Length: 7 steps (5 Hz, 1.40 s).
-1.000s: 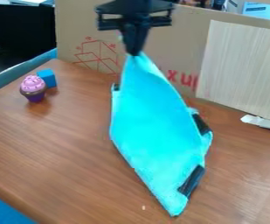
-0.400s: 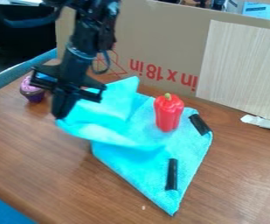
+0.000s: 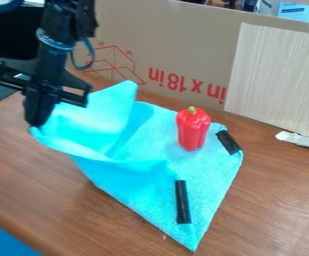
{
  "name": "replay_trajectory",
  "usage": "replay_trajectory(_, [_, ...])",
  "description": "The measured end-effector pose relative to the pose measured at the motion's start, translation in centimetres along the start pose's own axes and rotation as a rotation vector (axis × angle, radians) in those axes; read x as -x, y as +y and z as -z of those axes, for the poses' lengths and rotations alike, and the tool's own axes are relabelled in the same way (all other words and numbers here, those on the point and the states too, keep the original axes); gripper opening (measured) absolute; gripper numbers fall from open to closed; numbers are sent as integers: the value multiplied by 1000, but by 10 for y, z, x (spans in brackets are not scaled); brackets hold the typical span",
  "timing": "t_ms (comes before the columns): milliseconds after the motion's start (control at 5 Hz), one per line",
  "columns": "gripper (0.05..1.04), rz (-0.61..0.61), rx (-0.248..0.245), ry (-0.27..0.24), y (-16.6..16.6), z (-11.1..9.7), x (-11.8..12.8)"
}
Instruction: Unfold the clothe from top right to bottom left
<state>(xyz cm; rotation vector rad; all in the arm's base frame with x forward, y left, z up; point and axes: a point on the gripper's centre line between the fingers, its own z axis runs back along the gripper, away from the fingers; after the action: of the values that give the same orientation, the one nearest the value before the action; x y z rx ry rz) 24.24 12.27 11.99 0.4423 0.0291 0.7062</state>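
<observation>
Gripper, w/ cloth corner pinched, sits further L vs. prev.; lower blk strip shifts too. Red pepper could topple if pull drags base.

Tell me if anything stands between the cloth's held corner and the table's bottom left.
Nothing visible stands between the corner of the cloth held in the pincer and the bottom left of the table. The red pepper stands on the cloth, to the right of that corner, off that path.
</observation>
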Motion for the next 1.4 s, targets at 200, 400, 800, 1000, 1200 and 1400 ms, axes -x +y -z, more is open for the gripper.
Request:
replay_trajectory(200, [54, 73, -19, -34, 9, 14, -5])
replay_trajectory(400, [54, 136, -66, -31, 16, 37, -4])
replay_trajectory(800, [63, 113, -139, 5, 34, 51, 1])
replay_trajectory(1000, [118, 45, -163, 25, 41, 52, 4])
replay_trajectory(1200, [306, -10, -182, 19, 44, 52, 3])
replay_trajectory(1400, [596, 16, -169, 15, 40, 48, 2])
